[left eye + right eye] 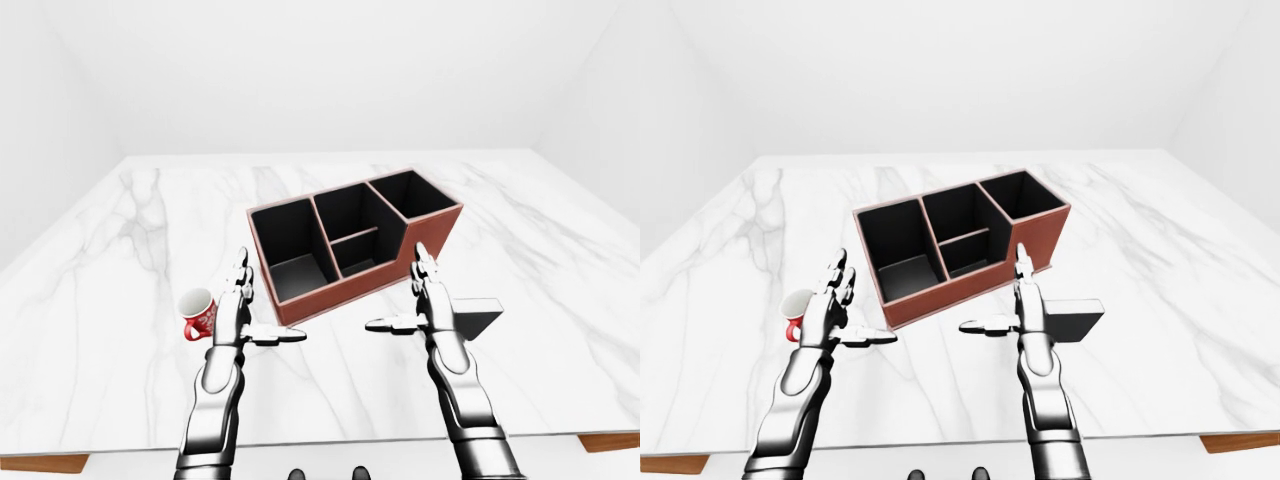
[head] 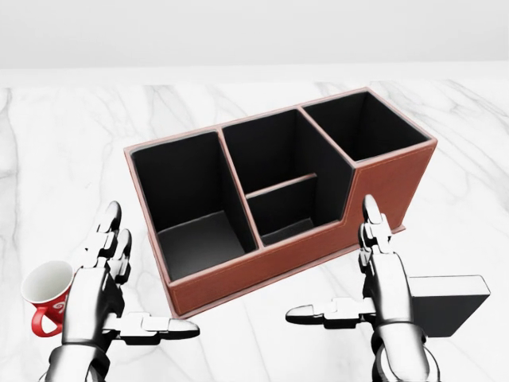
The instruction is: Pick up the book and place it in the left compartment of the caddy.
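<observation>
Nearest the robot, both hands are hovering over the marble table (image 1: 90,300), and neither is holding anything. The right hand (image 2: 380,274) is standing with its fingers straight up and its thumb sticking out to the view's left, plainly open; the left hand (image 2: 102,280) is mirroring it, fingers raised and thumb pointing right, also open. Just behind the right hand in the head view, the book (image 2: 447,305) is standing upright on the table as a dark slab, partly hidden by the hand; I cannot tell whether the hand is touching it. To the left of the left hand a red and white mug (image 2: 45,298) is sitting upright, near but apart from the fingers. Farther off, between and beyond the two hands, the reddish-brown caddy (image 2: 270,263) is standing at an angle, its dark compartments all looking empty; the left compartment (image 2: 189,208), the large one at the view's left end, is waiting unfilled. By my judgement the task is sitting at its opening step: the reach for the book is only starting. The next move is calling for the right hand to turn toward the book, close round an edge, and lift it clear over the caddy's near wall.
</observation>
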Tool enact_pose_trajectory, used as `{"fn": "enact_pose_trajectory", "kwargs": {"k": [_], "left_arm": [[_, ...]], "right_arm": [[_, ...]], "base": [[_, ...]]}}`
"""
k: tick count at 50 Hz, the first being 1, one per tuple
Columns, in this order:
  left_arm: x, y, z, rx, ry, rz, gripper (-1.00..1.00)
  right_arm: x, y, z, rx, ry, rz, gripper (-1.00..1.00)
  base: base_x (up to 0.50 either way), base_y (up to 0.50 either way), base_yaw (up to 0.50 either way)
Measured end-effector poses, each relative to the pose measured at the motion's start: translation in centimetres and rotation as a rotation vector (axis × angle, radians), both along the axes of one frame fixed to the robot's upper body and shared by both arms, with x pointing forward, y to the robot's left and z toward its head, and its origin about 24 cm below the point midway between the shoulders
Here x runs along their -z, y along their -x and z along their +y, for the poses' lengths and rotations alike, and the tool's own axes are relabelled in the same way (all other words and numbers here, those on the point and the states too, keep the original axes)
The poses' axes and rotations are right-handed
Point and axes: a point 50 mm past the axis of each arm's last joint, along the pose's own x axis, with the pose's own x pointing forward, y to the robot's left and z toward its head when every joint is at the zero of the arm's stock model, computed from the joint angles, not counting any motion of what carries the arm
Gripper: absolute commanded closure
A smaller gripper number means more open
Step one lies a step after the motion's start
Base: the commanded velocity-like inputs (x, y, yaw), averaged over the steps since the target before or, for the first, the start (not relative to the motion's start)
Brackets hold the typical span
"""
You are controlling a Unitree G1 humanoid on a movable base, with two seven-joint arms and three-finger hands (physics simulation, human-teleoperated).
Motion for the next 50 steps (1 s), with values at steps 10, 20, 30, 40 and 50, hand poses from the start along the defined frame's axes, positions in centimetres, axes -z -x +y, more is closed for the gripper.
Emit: {"fn": "enact_pose_trajectory", "kwargs": {"k": [10,20,30,40,50], "left_arm": [[-0.4,0.2,0.7,-0.018,0.012,-0.003,-1.0],[-0.9,0.2,1.6,-0.039,0.03,-0.007,-1.0],[-1.3,0.2,2.2,-0.05,0.046,-0.011,-1.0],[-1.9,0.4,2.7,-0.058,0.059,-0.037,-1.0],[-2.6,0.7,3.1,-0.062,0.07,-0.066,-1.0]], "right_arm": [[-0.5,-2.1,-1.3,0.062,0.225,0.044,-1.0],[-5.3,-3.7,-2.1,0.004,0.553,-0.098,-1.0],[-8.4,-5.0,-2.6,-0.097,0.935,-0.084,-1.0],[-8.5,-5.3,-4.9,-0.141,1.266,0.131,-1.0],[-7.6,-4.3,-7.9,-0.131,1.41,0.367,-1.0]], "base": [[0.0,0.0,0.0],[0.0,0.0,0.0],[0.0,0.0,0.0],[0.0,0.0,0.0],[0.0,0.0,0.0]]}}
